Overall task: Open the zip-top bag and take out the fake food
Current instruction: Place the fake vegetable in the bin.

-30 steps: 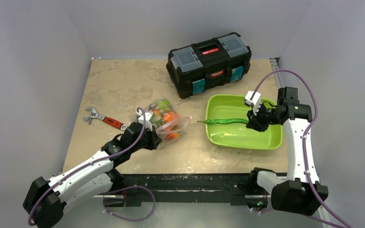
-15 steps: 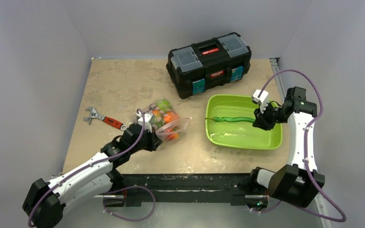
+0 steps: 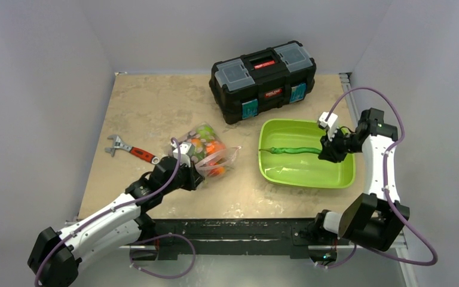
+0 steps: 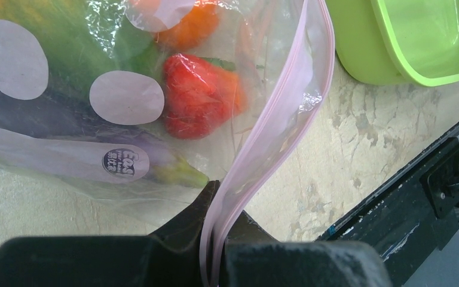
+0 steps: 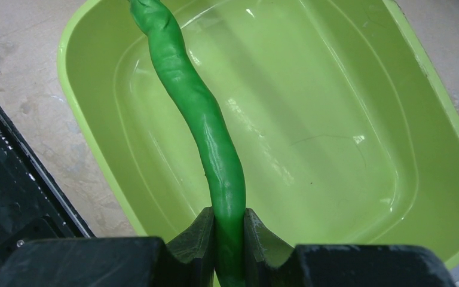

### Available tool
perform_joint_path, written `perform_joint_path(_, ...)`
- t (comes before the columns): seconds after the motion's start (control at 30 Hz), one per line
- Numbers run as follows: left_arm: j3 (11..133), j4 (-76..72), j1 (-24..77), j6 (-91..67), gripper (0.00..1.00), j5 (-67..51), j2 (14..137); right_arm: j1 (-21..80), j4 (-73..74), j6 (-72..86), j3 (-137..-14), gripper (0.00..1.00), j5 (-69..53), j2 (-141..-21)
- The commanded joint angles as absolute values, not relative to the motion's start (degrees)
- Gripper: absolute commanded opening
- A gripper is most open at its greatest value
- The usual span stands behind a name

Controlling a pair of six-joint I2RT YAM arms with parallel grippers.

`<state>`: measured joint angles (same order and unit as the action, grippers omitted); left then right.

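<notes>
The left gripper (image 4: 214, 204) is clenched on the pink strip of the zip-top bag (image 4: 257, 54), while the right gripper (image 5: 228, 220) grips a long green bean (image 5: 198, 110) over the lime tub (image 5: 334, 131).

Nothing reads clearly: the round dark logo (image 4: 125, 162) on the bag (image 4: 287, 89) and the toolbox's (image 3: 263, 78) red label (image 3: 273, 94) are blurred.

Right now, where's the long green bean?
Top view, right side: the bean is clamped at one end in the right end effector, reaching out over the green tub, on the near side of the black toolbox.
</notes>
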<state>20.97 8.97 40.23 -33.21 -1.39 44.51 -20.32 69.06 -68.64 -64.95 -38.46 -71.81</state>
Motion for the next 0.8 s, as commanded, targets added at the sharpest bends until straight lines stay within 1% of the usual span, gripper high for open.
perform_joint_path(0.0, 21.0, 5.8, 39.9, -31.7, 0.0, -2.5, 43.3, -20.6, 67.2, -70.0, -64.3, 0.06, -38.6, -72.4)
perform_joint_path(0.77, 21.3, 6.9, 39.9, -31.1, 0.0, -1.7, 41.7, -20.6, 63.3, -70.6, -62.0, 0.07, -36.8, -75.7)
